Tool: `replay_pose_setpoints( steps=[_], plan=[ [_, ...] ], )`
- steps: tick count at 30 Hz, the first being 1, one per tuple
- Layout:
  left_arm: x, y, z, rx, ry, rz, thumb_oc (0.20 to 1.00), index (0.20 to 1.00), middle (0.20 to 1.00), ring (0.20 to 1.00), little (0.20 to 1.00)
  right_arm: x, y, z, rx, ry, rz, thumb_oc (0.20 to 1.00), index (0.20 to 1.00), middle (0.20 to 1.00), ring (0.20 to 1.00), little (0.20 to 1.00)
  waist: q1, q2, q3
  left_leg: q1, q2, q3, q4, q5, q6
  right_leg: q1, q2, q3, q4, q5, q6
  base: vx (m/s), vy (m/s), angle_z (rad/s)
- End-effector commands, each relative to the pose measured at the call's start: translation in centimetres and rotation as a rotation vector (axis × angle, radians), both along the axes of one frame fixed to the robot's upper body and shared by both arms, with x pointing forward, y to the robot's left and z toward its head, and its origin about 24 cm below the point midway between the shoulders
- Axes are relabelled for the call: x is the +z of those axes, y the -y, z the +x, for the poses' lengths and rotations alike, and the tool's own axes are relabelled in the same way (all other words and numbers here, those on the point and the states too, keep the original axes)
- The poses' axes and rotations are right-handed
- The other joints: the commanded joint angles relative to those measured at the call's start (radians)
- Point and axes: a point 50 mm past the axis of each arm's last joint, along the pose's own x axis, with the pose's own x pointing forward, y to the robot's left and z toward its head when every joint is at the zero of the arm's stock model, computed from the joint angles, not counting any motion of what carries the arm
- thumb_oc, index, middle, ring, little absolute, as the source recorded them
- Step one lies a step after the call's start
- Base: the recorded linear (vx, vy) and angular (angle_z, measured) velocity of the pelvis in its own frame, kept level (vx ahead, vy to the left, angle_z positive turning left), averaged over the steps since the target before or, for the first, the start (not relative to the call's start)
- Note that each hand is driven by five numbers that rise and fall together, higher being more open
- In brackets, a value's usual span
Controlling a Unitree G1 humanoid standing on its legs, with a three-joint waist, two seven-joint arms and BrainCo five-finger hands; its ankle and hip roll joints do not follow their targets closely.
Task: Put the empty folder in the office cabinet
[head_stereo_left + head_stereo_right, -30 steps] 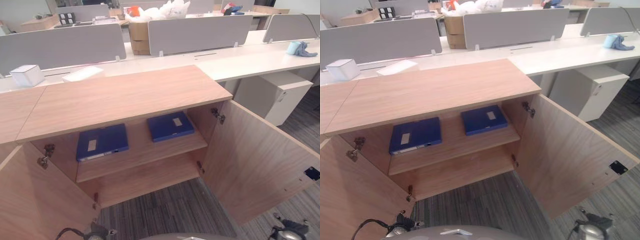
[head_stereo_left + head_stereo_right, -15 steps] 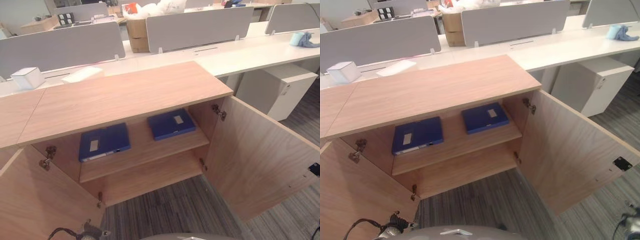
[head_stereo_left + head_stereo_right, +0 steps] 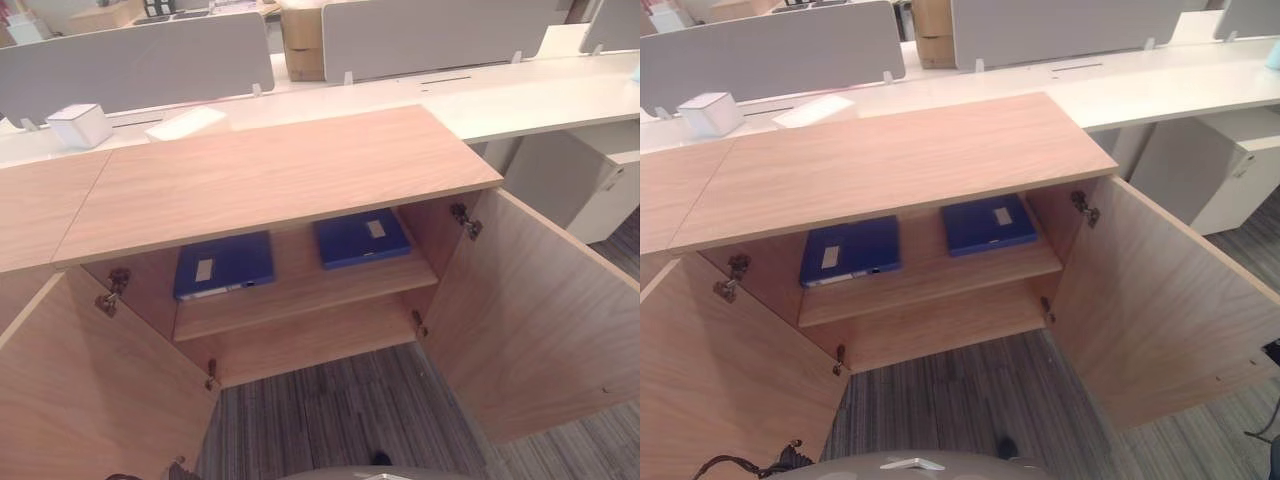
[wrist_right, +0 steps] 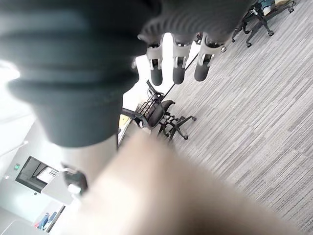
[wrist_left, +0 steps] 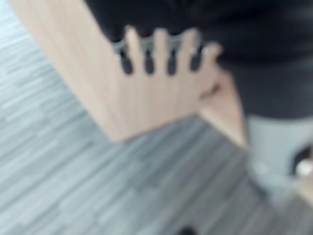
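Note:
The wooden office cabinet [image 3: 280, 175] stands with both doors swung wide. Two blue folders lie flat on its upper shelf [image 3: 300, 295]: one at the left [image 3: 224, 265] and one at the right [image 3: 362, 237], each with a pale label. My left hand [image 5: 159, 54] hangs with straight fingers in front of a wood panel [image 5: 98, 73] and holds nothing. In its own wrist view my right hand [image 4: 178, 63] hangs over the carpet with relaxed, empty fingers. Both hands are apart from the folders.
The left door [image 3: 90, 390] and the right door [image 3: 540, 310] jut out over grey carpet. Behind the cabinet runs a white desk [image 3: 540, 95] with grey partitions [image 3: 130, 60] and a white box [image 3: 80, 124]. A white pedestal [image 3: 600, 180] stands at the right. Office chairs [image 4: 164, 115] stand further off.
The camera has shifted, so the cabinet sits a little further right in the picture. The right arm has moved almost out of the bottom right corners of the eye views. The folders have not moved.

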Motion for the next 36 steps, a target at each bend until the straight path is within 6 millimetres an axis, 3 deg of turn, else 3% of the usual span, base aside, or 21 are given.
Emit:
replay_pose_setpoints(
  steps=[1, 6, 12, 18, 19, 21, 22, 23, 24, 25, 26, 32, 36],
  plan=[
    [0.6, -1.6, 1.1, -0.044, 0.011, 0.060, 1.000, 1.000, 1.000, 1.000, 1.000, 1.0, 0.1, 0.9, 0.022, 0.013, -0.027, 1.000, 1.000, 1.000, 1.000, 1.000, 0.011, -0.042, -0.011, -0.010, 0.028, -0.038, -0.005, -0.068, -0.059, 0.053, -0.040, 0.040, 0.000, -0.082, 0.096, -0.01, -0.014, 0.11],
    [0.4, -1.2, 0.8, -0.035, 0.002, 0.051, 1.000, 1.000, 1.000, 1.000, 1.000, -0.3, -0.8, 1.3, 0.057, -0.005, -0.020, 1.000, 1.000, 1.000, 1.000, 1.000, 0.007, -0.045, -0.014, -0.009, 0.029, -0.037, -0.005, -0.070, -0.058, 0.055, -0.036, 0.038, 0.000, -0.083, 0.094, 0.00, -0.003, 0.01],
    [0.3, -0.9, 0.8, -0.008, 0.010, 0.047, 1.000, 1.000, 1.000, 1.000, 1.000, -2.0, -2.9, 1.7, 0.106, 0.108, 0.006, 1.000, 1.000, 1.000, 1.000, 1.000, -0.006, -0.041, -0.013, -0.007, 0.031, -0.038, -0.005, -0.075, -0.054, 0.055, -0.035, 0.041, 0.000, -0.086, 0.090, 0.00, 0.000, 0.00],
    [0.2, -0.6, 0.9, 0.012, 0.013, 0.040, 1.000, 1.000, 1.000, 1.000, 1.000, -4.7, -5.8, 2.5, 0.101, 0.359, 0.246, 1.000, 1.000, 1.000, 1.000, 1.000, -0.014, -0.035, -0.012, -0.001, 0.032, -0.034, -0.005, -0.079, -0.052, 0.055, -0.034, 0.047, 0.000, -0.088, 0.087, 0.01, -0.001, -0.05],
    [0.2, -0.6, 0.9, 0.013, 0.011, 0.033, 1.000, 1.000, 1.000, 1.000, 1.000, -5.7, -8.9, 4.5, 0.206, 0.563, 0.507, 1.000, 1.000, 1.000, 1.000, 1.000, -0.011, -0.035, -0.011, 0.000, 0.032, -0.034, -0.005, -0.077, -0.053, 0.055, -0.032, 0.048, 0.000, -0.090, 0.085, 0.01, -0.012, -0.07],
    [0.2, -0.6, 0.6, 0.012, 0.000, 0.025, 1.000, 1.000, 1.000, 1.000, 1.000, -6.8, -12.3, 5.6, 0.298, 0.701, 0.699, 1.000, 1.000, 1.000, 1.000, 1.000, -0.010, -0.036, -0.012, 0.002, 0.033, -0.033, -0.005, -0.075, -0.055, 0.058, -0.032, 0.047, 0.000, -0.091, 0.084, 0.02, -0.015, -0.08],
    [0.2, -0.6, 0.7, 0.014, 0.000, 0.024, 1.000, 1.000, 1.000, 1.000, 1.000, -7.2, -13.9, 6.0, 0.336, 0.745, 0.770, 1.000, 1.000, 1.000, 1.000, 1.000, -0.009, -0.036, -0.013, 0.002, 0.033, -0.032, -0.005, -0.075, -0.056, 0.058, -0.032, 0.046, 0.000, -0.091, 0.084, 0.01, -0.011, -0.10],
    [0.2, -0.7, 0.6, 0.015, -0.001, 0.025, 1.000, 1.000, 1.000, 1.000, 1.000, -7.2, -14.0, 5.9, 0.335, 0.744, 0.771, 1.000, 1.000, 1.000, 1.000, 1.000, -0.009, -0.038, -0.014, 0.002, 0.033, -0.033, -0.005, -0.075, -0.056, 0.059, -0.032, 0.046, 0.000, -0.091, 0.084, 0.01, -0.014, -0.09],
    [0.2, -0.7, 0.4, 0.022, -0.006, 0.019, 1.000, 1.000, 1.000, 1.000, 1.000, -7.3, -16.6, 6.3, 0.417, 0.802, 0.867, 1.000, 1.000, 1.000, 1.000, 1.000, -0.009, -0.037, -0.015, 0.002, 0.033, -0.032, -0.005, -0.074, -0.058, 0.058, -0.032, 0.046, 0.000, -0.092, 0.083, 0.01, -0.006, -0.05],
    [0.2, -0.8, 0.4, 0.022, -0.007, 0.020, 1.000, 1.000, 1.000, 1.000, 1.000, -7.4, -16.7, 6.2, 0.416, 0.801, 0.868, 1.000, 1.000, 1.000, 1.000, 1.000, -0.009, -0.037, -0.016, 0.002, 0.033, -0.032, -0.005, -0.074, -0.058, 0.059, -0.032, 0.046, 0.000, -0.093, 0.083, 0.02, -0.005, -0.03],
    [0.1, -0.6, 0.3, 0.023, -0.010, 0.010, 1.000, 1.000, 1.000, 1.000, 1.000, -7.5, -19.0, 6.0, 0.497, 0.818, 0.925, 1.000, 1.000, 1.000, 1.000, 1.000, -0.010, -0.035, -0.019, 0.002, 0.032, -0.027, -0.005, -0.074, -0.060, 0.058, -0.031, 0.048, 0.000, -0.095, 0.083, 0.00, 0.000, 0.00],
    [0.0, 0.0, 0.1, 0.021, -0.012, -0.009, 1.000, 1.000, 1.000, 1.000, 1.000, -8.4, -21.8, 5.5, 0.581, 0.763, 0.968, 1.000, 1.000, 1.000, 1.000, 1.000, -0.015, -0.031, -0.022, 0.002, 0.031, -0.025, -0.005, -0.074, -0.061, 0.057, -0.032, 0.046, 0.001, -0.096, 0.081, 0.01, 0.003, -0.05],
    [-0.2, 0.6, -0.2, 0.032, -0.019, -0.019, 1.000, 1.000, 1.000, 1.000, 1.000, -11.2, -23.4, 4.3, 0.495, 0.675, 1.029, 1.000, 1.000, 1.000, 1.000, 1.000, -0.016, -0.029, -0.025, 0.002, 0.030, -0.027, -0.005, -0.076, -0.060, 0.057, -0.035, 0.043, 0.001, -0.095, 0.080, 0.01, 0.002, 0.02]
  ],
)
